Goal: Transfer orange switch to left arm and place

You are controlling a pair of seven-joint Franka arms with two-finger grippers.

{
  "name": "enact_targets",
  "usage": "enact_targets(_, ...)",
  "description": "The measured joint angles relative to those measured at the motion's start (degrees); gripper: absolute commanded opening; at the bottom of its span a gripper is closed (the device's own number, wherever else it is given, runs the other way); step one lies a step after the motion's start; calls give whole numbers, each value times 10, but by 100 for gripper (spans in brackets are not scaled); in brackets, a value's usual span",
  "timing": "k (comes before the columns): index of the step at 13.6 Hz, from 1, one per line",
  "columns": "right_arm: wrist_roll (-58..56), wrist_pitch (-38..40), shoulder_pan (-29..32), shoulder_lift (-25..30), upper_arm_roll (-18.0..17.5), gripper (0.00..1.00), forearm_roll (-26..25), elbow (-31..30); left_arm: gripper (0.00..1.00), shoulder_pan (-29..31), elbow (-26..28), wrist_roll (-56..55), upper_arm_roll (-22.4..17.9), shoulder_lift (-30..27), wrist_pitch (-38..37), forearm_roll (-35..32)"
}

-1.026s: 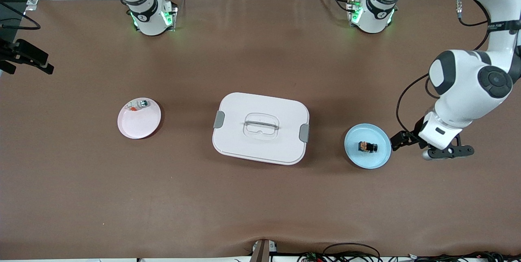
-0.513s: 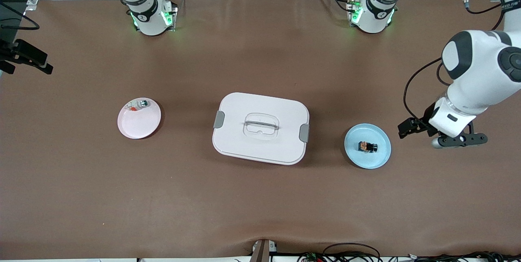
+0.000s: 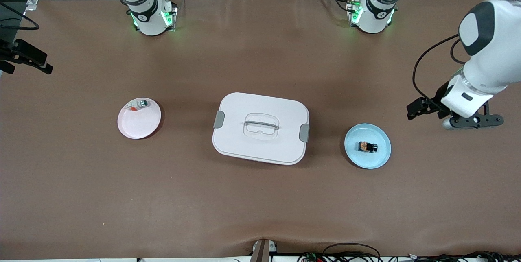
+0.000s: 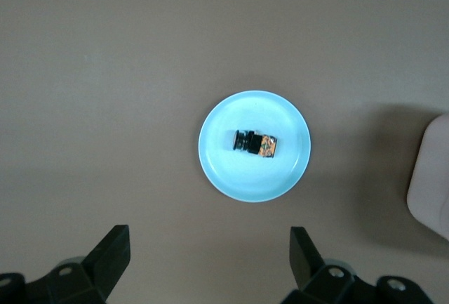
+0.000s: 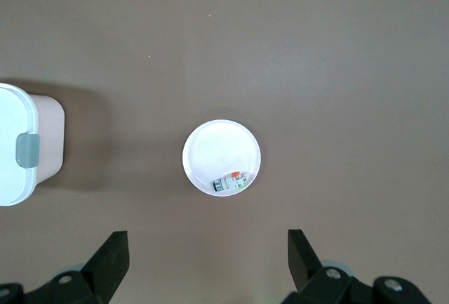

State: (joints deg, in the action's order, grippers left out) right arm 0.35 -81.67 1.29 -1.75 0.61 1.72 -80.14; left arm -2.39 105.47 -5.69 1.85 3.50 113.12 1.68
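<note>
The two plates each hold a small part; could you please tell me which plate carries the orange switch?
The blue plate, toward the left arm's end of the table, holds the orange switch. The pink plate holds a whitish part instead.

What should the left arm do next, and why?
Probably keep drawing the left gripper up and away from the blue plate, leaving the orange switch there. Its fingers are open and empty, it hangs over bare table beside the plate, and the switch lies untouched on it.

Pink plate (image 5: 210, 151) on brown table (image 5: 337, 72), small whitish part (image 5: 231, 181) at its rim; box (image 5: 24, 151) corner nearby. Right gripper (image 5: 208, 255) fingers spread.
</note>
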Motion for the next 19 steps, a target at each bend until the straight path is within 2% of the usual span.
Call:
enact_targets(8, 0, 0, 0, 0, 0, 100, 0, 0, 100, 10, -7, 16, -2, -54, -66, 0)
enact_targets(19, 0, 0, 0, 0, 1, 100, 0, 0, 100, 8, -107, 16, 0, -64, -192, 0)
